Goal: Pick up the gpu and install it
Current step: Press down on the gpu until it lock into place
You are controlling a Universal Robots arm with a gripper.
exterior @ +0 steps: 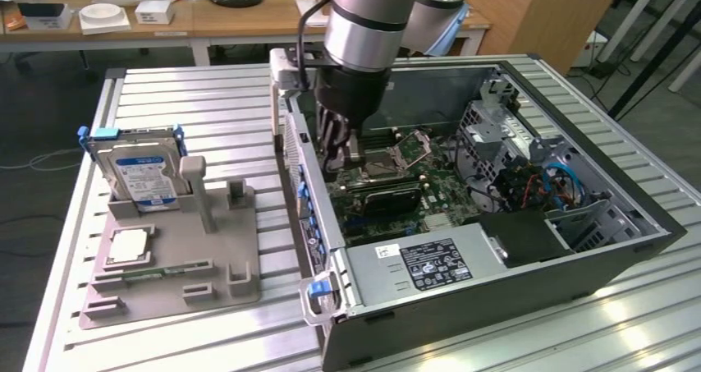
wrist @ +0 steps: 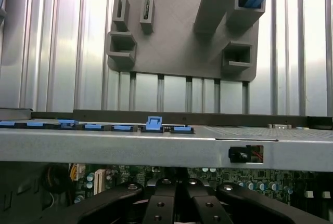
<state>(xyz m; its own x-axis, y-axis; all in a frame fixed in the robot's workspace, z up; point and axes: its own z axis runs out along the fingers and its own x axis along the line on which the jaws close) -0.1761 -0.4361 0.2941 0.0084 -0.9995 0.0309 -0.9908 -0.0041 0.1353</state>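
Observation:
My gripper (exterior: 337, 165) reaches down inside the open computer case (exterior: 613, 257), close to its wall on the exterior view's left, just above the motherboard (exterior: 400, 193). In the wrist view its black fingers (wrist: 156, 203) are pressed together over the green board, behind the grey case wall (wrist: 156, 148) with its blue clips (wrist: 153, 123). The gpu is hidden; I cannot make out a card among the dark fingers.
A grey parts tray (exterior: 164, 286) lies on the slatted table at the exterior view's left, holding an upright hard drive (exterior: 140, 175) and a processor (exterior: 128, 246). The power supply (exterior: 432, 261), drive cages and blue cables (exterior: 553, 183) crowd the case.

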